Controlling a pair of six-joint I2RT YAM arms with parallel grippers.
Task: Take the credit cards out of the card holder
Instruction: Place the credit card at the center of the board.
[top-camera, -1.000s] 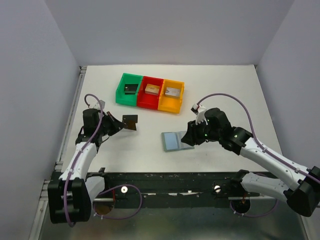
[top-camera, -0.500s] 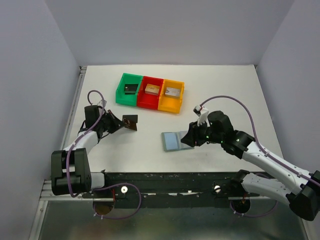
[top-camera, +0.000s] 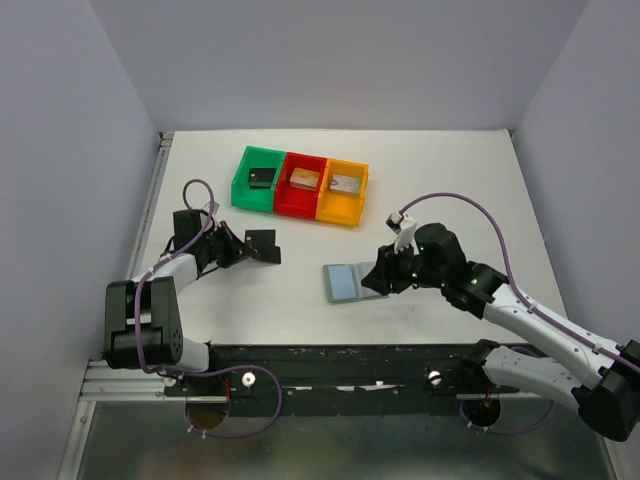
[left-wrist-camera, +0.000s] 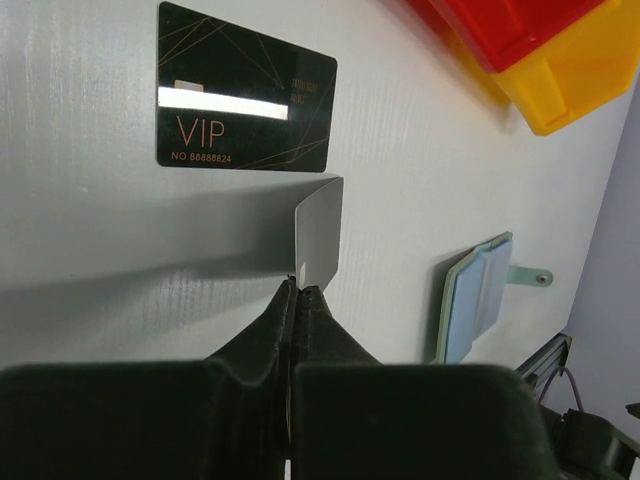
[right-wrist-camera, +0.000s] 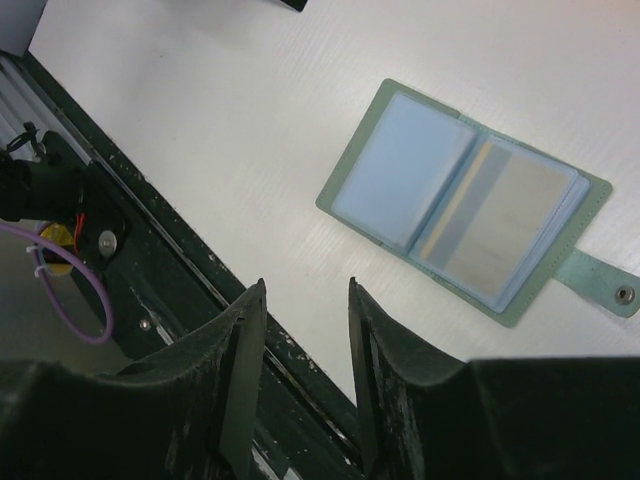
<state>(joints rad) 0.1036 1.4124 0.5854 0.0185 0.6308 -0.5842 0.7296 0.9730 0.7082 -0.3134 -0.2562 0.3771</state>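
Note:
My left gripper (left-wrist-camera: 299, 286) is shut on a silvery-white credit card (left-wrist-camera: 321, 228), held on edge just short of a black VIP credit card (left-wrist-camera: 245, 100) that lies flat on the table. From above, that black card (top-camera: 263, 243) is left of centre, with the left gripper (top-camera: 238, 250) beside it. The grey-green card holder (right-wrist-camera: 372, 143) lies open near the front edge, with a pale card (right-wrist-camera: 508, 228) in its right blue pocket. My right gripper (right-wrist-camera: 307, 283) hovers open above the table's front edge, beside the card holder (top-camera: 345, 282), with nothing between its fingers.
Green (top-camera: 259, 179), red (top-camera: 303, 184) and orange (top-camera: 345, 190) bins stand in a row at the back, each with a chunky piece inside. The black front rail (right-wrist-camera: 150, 270) with cables runs under the right gripper. White walls close in the table.
The left arm has folded lower and reached forward, bringing its card down next to the black card. The right gripper has stayed in place.

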